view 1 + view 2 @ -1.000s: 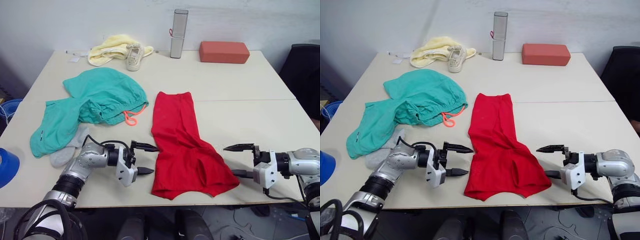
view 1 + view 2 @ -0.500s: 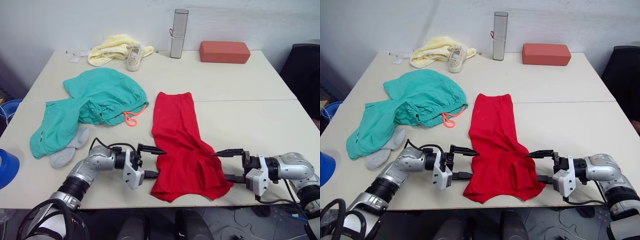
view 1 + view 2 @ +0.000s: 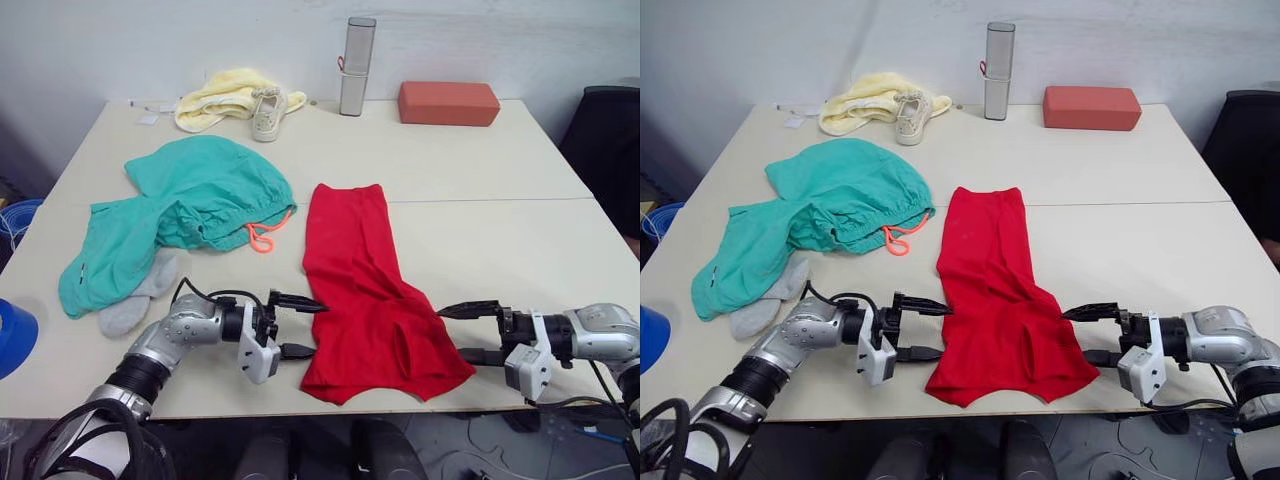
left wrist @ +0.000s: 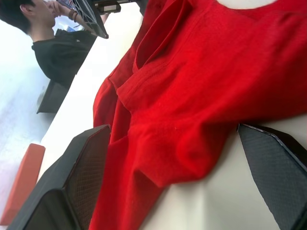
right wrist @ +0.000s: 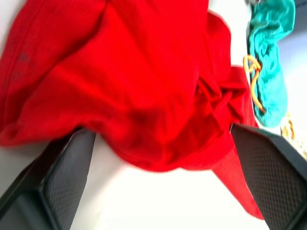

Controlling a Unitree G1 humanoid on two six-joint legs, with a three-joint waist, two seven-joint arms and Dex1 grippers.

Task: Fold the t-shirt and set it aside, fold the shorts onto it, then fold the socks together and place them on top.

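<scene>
On the pale table [image 3: 480,240], going left to right: 1 blue round object [image 3: 15,335] sits at the far left edge, then 1 pair of teal shorts [image 3: 185,205] lies crumpled on the left half, its coral drawstring [image 3: 263,236] looped toward the centre. Just below the shorts, 2 grey socks [image 3: 135,300] lie together, partly tucked under the teal fabric. The left gripper [image 3: 300,327] is low over the table beside the near-left edge of the t-shirt, its 2 fingers spread apart with 1 above and 1 below, nothing clamped; the left wrist view shows red fabric bulging between the open fingers [image 4: 81,172]. The 1 red t-shirt [image 3: 365,290] lies in the middle of the table as a long, rumpled strip, narrow at the far end and widening toward the near edge. The right gripper [image 3: 475,333] sits at the shirt's near-right edge, its 2 fingers likewise apart and gripping nothing, the cloth lying between them. Along the far edge sit 1 pale yellow cloth [image 3: 225,95] with 1 beige sneaker [image 3: 268,112] against it, 1 upright clear box-shaped container, and 1 red-brown block [image 3: 448,102].
</scene>
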